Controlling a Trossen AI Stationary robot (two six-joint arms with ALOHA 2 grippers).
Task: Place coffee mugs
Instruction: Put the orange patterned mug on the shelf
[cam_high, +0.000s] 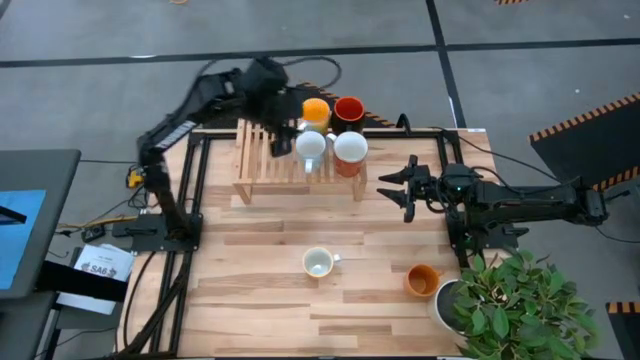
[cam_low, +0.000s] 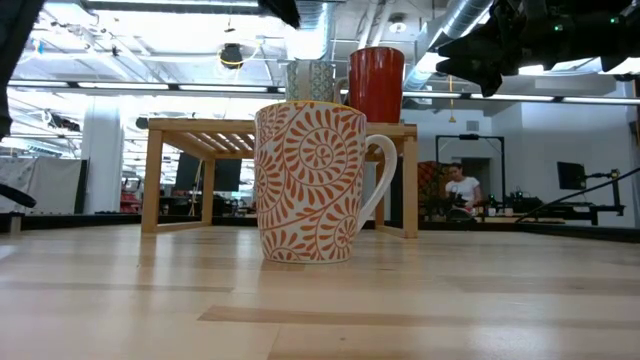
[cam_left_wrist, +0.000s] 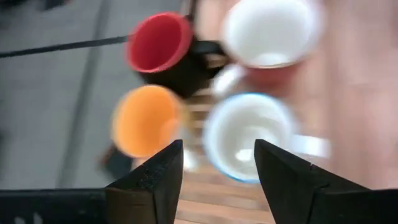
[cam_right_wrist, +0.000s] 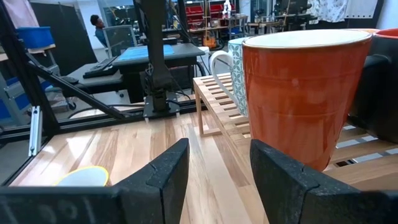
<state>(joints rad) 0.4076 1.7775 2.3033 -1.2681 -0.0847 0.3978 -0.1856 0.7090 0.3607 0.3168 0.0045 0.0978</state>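
Several mugs stand on a low wooden slatted rack (cam_high: 262, 165) at the table's far side: an orange mug (cam_high: 315, 110), a red mug (cam_high: 348, 108), a pale blue-rimmed mug (cam_high: 311, 145) and a red-orange mug with a white inside (cam_high: 350, 148). A white mug with an orange pattern (cam_high: 318, 263) stands near the table's middle. A second orange mug (cam_high: 422, 280) stands toward the near right. My left gripper (cam_high: 285, 135) hangs open above the rack's mugs (cam_left_wrist: 249, 134). My right gripper (cam_high: 400, 185) is open, level, just right of the rack, facing the red-orange mug (cam_right_wrist: 305, 93).
A green potted plant (cam_high: 510, 300) fills the near right corner, close to the second orange mug. A black frame runs along the table's edges (cam_high: 195, 190). Bare wood lies between the rack and the patterned mug (cam_low: 310, 180). A person (cam_low: 462, 190) is in the room far behind.
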